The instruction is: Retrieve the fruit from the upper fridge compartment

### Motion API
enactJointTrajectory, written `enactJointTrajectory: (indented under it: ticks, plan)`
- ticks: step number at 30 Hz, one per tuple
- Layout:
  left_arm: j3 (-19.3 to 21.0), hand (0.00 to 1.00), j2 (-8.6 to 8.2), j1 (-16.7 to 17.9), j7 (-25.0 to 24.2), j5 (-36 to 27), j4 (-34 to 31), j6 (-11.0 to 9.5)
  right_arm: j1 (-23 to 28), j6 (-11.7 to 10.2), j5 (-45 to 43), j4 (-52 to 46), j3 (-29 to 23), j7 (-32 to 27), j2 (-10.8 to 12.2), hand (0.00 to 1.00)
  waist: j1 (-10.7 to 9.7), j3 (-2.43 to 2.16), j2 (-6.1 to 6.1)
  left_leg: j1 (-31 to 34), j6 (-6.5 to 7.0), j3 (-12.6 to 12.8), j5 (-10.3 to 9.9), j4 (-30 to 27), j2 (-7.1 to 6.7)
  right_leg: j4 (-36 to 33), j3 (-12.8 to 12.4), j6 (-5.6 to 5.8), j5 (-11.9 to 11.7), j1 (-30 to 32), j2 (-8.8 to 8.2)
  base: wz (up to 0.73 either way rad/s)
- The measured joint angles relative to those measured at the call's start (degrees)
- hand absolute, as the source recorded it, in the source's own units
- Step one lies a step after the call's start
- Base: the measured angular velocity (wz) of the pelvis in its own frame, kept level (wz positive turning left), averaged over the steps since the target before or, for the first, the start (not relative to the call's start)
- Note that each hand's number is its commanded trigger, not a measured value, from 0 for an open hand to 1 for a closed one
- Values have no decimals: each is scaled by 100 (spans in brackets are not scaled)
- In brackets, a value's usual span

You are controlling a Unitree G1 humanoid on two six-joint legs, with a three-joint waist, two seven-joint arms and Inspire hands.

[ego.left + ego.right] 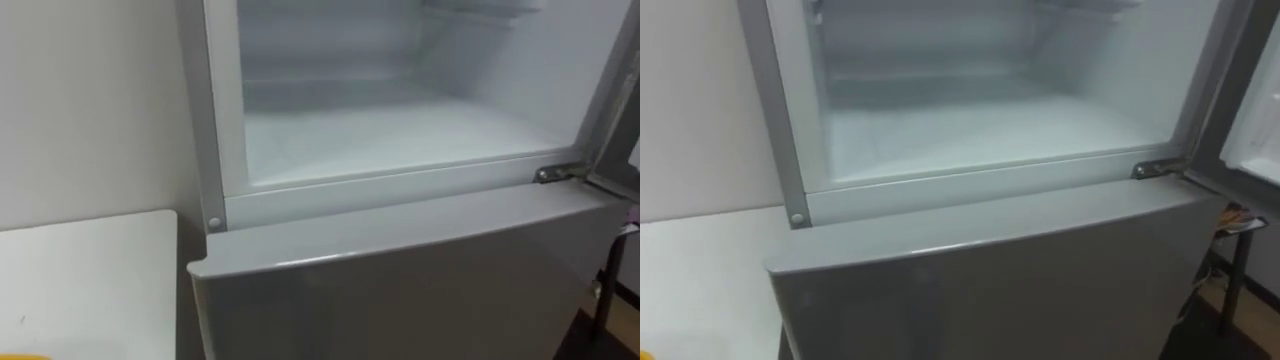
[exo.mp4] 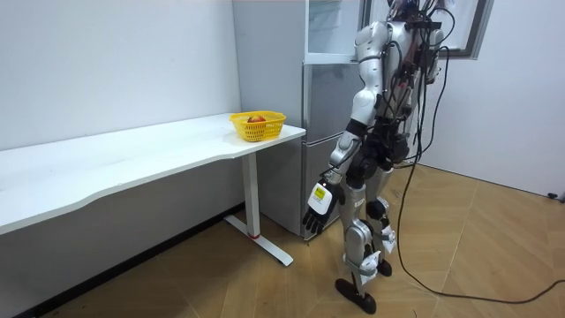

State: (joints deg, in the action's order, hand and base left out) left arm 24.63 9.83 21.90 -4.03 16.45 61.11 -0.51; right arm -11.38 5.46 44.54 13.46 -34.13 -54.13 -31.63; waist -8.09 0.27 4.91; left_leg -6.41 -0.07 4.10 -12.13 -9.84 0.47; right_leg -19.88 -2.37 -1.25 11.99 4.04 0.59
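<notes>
The robot was seen standing close before the tall grey two-door fridge [image 2: 322, 106], beside the long white table [image 2: 132, 163]. Its left hand [image 2: 319, 201] hung low by the thigh, fingers slack and straight, with nothing held.

The white-walled upper compartment [image 1: 400, 135] stood open above the closed grey lower door [image 1: 420, 285]. No item could be made out on the part of its floor that was shown. The task's thing could therefore not be placed with certainty. A reddish thing lay in the yellow mesh basket [image 2: 258, 125] at the table's end, but whether it was the thing meant could not be told.

The step was judged to be the search and the reach. It would be done well if the head were raised first, so that the shelves above were brought into view, and if a hand were then lifted clear over the lower door's top edge and kept away from the metal hinge [image 1: 557, 172].

The compartment's upper shelves were cut off. The open upper door [image 1: 1252, 115] was shown only as a strip. The basket's contents were too small to be named.
</notes>
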Motion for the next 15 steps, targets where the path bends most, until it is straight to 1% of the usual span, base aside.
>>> enactJointTrajectory:
  ticks: [1,3,6,8,9,10,12,13,15]
  plan:
    - [0,0,0,-9,-2,5,69,-34,110,46,-1,-139,102,-16,0,0,3,0,0,-3,-2,2,11,-1,-3,-11,-13,20,14,13,2,-8]
    - [0,0,-11,-2,-5,5,104,-39,289,97,-1,-369,217,-26,3,0,24,0,0,-5,-5,4,14,-4,-3,-28,-25,31,21,29,8,-7]
    - [12,0,-24,14,0,4,145,-69,460,296,-6,-775,436,-81,3,0,31,0,0,29,-5,-3,14,-17,-19,-111,-61,20,23,100,10,-14]
    - [11,0,-24,-1,9,-2,160,-140,610,339,-212,-934,559,-83,4,0,27,0,1,71,-5,-14,13,-85,-18,-127,-61,-23,-4,111,11,-4]
    - [4,0,-25,-11,14,-2,176,-186,719,348,-355,-1035,624,-83,3,0,25,0,1,68,-5,-15,13,-97,-18,-155,-63,-26,-4,111,11,0]
    - [-1,0,-30,-11,37,-3,188,-222,774,406,-456,-1127,681,-83,3,0,16,1,2,65,-5,-21,13,-104,-19,-178,-65,-29,-1,110,11,0]
    - [1,0,-46,-8,150,-9,212,-253,798,548,-459,-1284,783,-104,3,0,2,1,2,55,-6,-35,13,-111,-14,-177,-89,-21,5,108,27,-4]
    - [4,0,-46,-12,232,-9,255,-291,798,639,-458,-1382,882,-162,3,0,0,1,2,40,-7,-85,12,-113,-10,-170,-94,-18,4,104,38,-11]
    - [4,0,-55,-15,353,-4,328,-381,798,655,-458,-1465,1075,-229,3,0,-29,1,3,18,-12,-180,10,-132,-10,-170,-98,-19,2,83,53,-5]
